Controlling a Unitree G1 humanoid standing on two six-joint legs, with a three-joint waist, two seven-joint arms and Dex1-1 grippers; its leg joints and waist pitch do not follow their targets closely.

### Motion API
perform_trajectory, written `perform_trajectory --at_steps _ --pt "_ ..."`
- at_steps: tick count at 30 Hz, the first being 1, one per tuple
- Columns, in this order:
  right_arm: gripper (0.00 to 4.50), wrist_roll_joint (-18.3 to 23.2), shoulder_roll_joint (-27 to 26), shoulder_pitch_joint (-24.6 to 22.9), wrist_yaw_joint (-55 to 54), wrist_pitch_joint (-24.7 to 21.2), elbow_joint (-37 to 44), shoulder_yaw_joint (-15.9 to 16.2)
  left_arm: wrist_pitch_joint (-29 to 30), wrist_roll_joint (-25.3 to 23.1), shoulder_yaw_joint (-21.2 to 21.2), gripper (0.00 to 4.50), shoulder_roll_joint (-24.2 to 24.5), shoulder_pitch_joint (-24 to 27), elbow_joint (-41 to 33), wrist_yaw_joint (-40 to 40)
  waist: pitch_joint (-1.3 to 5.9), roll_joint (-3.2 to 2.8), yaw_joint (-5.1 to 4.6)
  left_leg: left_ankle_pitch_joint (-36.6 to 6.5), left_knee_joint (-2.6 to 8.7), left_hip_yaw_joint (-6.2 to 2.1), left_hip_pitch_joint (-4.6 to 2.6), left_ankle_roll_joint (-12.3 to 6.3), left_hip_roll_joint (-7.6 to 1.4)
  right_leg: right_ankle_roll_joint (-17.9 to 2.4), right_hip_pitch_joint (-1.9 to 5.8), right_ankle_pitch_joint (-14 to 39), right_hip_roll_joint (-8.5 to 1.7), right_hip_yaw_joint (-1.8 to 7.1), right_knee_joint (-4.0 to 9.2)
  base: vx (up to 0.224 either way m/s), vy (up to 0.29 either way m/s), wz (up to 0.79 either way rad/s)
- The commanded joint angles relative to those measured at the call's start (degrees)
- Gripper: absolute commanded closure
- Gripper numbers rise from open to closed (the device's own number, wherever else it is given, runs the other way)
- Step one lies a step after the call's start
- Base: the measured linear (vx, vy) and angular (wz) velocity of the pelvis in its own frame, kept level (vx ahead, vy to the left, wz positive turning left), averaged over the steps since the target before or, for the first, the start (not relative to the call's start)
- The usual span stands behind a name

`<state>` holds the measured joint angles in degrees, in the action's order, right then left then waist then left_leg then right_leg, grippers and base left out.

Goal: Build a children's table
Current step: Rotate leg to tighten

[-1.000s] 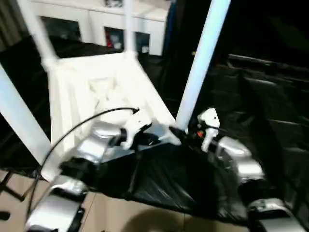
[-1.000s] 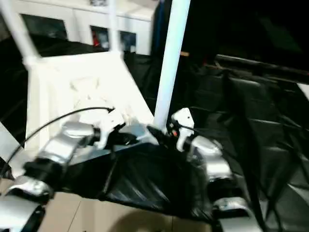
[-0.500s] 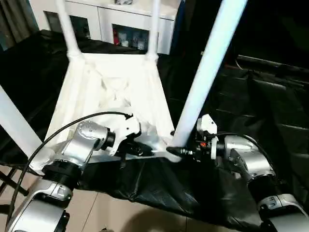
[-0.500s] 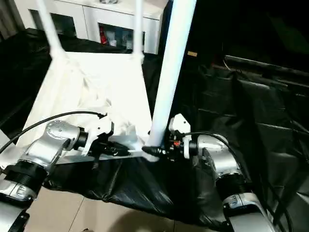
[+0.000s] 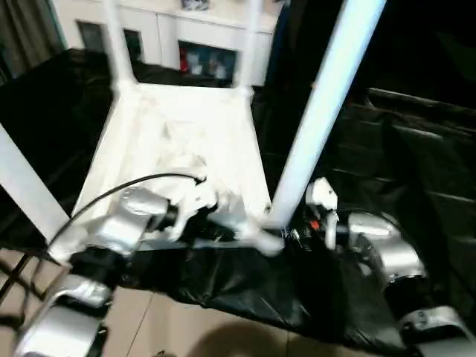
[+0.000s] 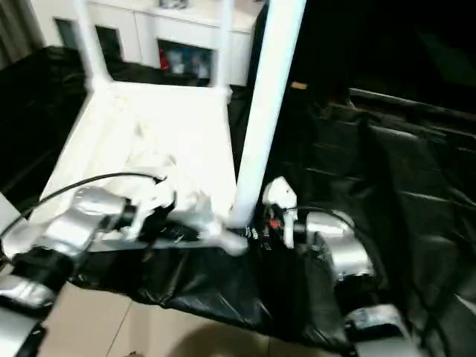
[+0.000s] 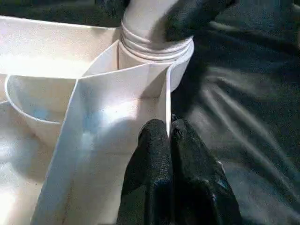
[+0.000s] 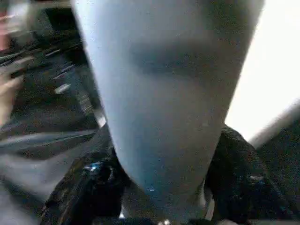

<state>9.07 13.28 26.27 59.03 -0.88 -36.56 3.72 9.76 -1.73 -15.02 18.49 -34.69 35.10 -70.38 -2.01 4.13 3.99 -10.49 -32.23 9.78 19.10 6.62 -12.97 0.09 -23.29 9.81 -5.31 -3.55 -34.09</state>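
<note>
The children's table lies upside down: its white ribbed tabletop (image 5: pixel 186 126) rests on a black sheet, and four white legs stand up from its corners. My left gripper (image 7: pixel 168 129) is shut on the thin rim wall of the tabletop, close to the near right corner socket (image 7: pixel 154 47). It also shows at the near edge in the head view (image 5: pixel 216 223). My right gripper (image 5: pixel 286 236) is at the base of the near right leg (image 5: pixel 320 119). Its black fingers (image 8: pixel 89 192) press on both sides of that leg (image 8: pixel 164 93).
A white cabinet with glass doors (image 5: pixel 186 30) stands behind the table. Crumpled black sheet (image 5: pixel 401 149) covers the surface to the right. Pale floor (image 5: pixel 171 327) shows below the near edge. A black cable (image 5: pixel 126 186) arcs over my left forearm. The near left leg (image 5: pixel 26 186) rises beside my left arm.
The head camera has shifted and tilted. My right gripper's fingers have closed in on the base of the near right leg. The left gripper keeps its hold on the rim.
</note>
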Motion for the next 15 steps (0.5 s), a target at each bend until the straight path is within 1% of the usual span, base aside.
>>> perform_trajectory --at_steps 1,2,3,4,5,7,8,9,11,12,14,15 --pt "2.37 -1.05 -2.89 -1.51 -6.7 -2.22 -3.8 0.3 1.22 0.37 -0.4 4.5 -3.47 -0.13 1.5 4.29 2.13 -0.41 -0.3 -20.35 4.15 0.33 0.34 0.03 0.14 -7.13 1.9 28.42 -2.21 1.61 5.31 0.0 0.0 0.0" --pt "2.4 -0.82 -5.36 -1.07 -13.27 -2.57 -5.09 -1.55 2.27 -0.06 -0.31 4.5 -5.7 -0.62 2.14 7.74 2.16 -0.26 -0.66 -21.22 4.04 0.18 0.26 -0.04 0.3 -6.07 1.79 31.15 -2.22 1.48 5.65 0.0 0.0 0.0" --pt "2.42 -0.88 -6.6 -0.81 -16.7 -2.71 -5.62 -2.4 2.81 -0.2 -0.28 4.5 -6.79 -0.9 2.38 9.23 2.14 -0.25 -0.83 -21.36 4.05 0.15 0.26 -0.04 0.34 -5.59 1.68 32.18 -2.24 1.45 5.83 0.0 0.0 0.0" --pt "2.43 -1.13 -7.8 -0.47 -19.82 -2.72 -6.17 -2.92 3.29 -0.43 -0.12 4.5 -7.91 -1.32 2.75 11.18 2.09 -0.31 -1.1 -21.71 4.12 -0.08 0.32 0.06 0.36 -4.84 1.65 33.74 -2.24 1.26 6.04 0.0 0.0 0.0" --pt "2.44 -1.36 -8.61 -0.25 -21.88 -2.68 -6.52 -3.18 3.57 -0.61 -0.02 4.5 -8.65 -1.61 3.01 12.52 2.14 -0.46 -1.35 -22.08 4.16 -0.17 0.36 0.11 0.37 -4.49 1.64 34.16 -2.25 1.17 6.26 0.0 0.0 0.0" --pt "2.45 -2.35 -10.3 0.28 -26.33 -1.8 -7.45 -3.3 3.95 -1.04 -0.06 4.5 -10.07 -2.09 3.56 14.81 2.09 -0.43 -1.7 -23.01 4.1 -0.25 0.3 0.11 0.48 -4.14 1.41 34.72 -2.1 0.97 6.4 0.0 0.0 0.0" --pt "2.46 -2.56 -12.14 0.75 -28.96 -1.32 -7.87 -3.49 4.36 -0.97 0.22 4.5 -11.44 -2.36 3.99 16.62 2.09 -0.55 -1.92 -23.75 4.09 -0.31 0.24 -0.09 0.56 -3.92 1.35 35.38 -2.09 0.83 6.61 0.0 0.0 0.0" --pt "2.46 -3.1 -13.97 1.41 -32.02 -0.9 -8.45 -3.46 4.66 -1.05 0.18 4.5 -12.67 -2.53 4.26 17.86 2.08 -0.55 -2.09 -24.06 4.13 -0.32 0.27 -0.18 0.53 -3.83 1.34 35.43 -2.08 0.77 6.72 0.0 0.0 0.0" --pt "2.48 -3.81 -16.65 2.58 -35.9 -0.16 -9.36 -3.33 4.91 -1.47 0.08 4.5 -14.2 -2.64 4.55 19.61 2.12 -0.55 -2.4 -24.16 4.39 -0.55 0.54 -0.1 0.53 -3.61 1.63 35.11 -2.06 0.53 6.68 0.0 0.0 0.0" --pt "2.48 -4.06 -17.46 3.04 -36.98 0.18 -9.72 -3.25 4.92 -1.75 0.0 4.5 -14.56 -2.64 4.6 20.15 2.13 -0.64 -2.63 -24.71 4.53 -0.71 0.53 0.08 0.5 -3.3 1.68 35.29 -2.08 0.31 6.87 0.0 0.0 0.0" --pt "2.48 -5.52 -18.41 3.95 -37.83 2.41 -10.14 -2.24 4.74 -2.28 -0.46 4.5 -14.73 -2.56 4.64 20.39 2.11 -0.66 -2.69 -26.09 4.49 -0.72 0.22 -0.3 0.58 -3.24 1.37 34.85 -2.08 0.33 7.17 0.0 0.0 0.0" --pt "2.48 -6.07 -18.4 4.08 -37.81 3.51 -10.06 -1.92 4.64 -2.3 -0.53 4.5 -14.55 -2.42 4.42 20.13 2.12 -0.65 -2.73 -26.24 4.51 -0.72 0.27 -0.47 0.59 -3.36 1.42 34.47 -2.02 0.35 7.14 0.0 0.0 0.0"
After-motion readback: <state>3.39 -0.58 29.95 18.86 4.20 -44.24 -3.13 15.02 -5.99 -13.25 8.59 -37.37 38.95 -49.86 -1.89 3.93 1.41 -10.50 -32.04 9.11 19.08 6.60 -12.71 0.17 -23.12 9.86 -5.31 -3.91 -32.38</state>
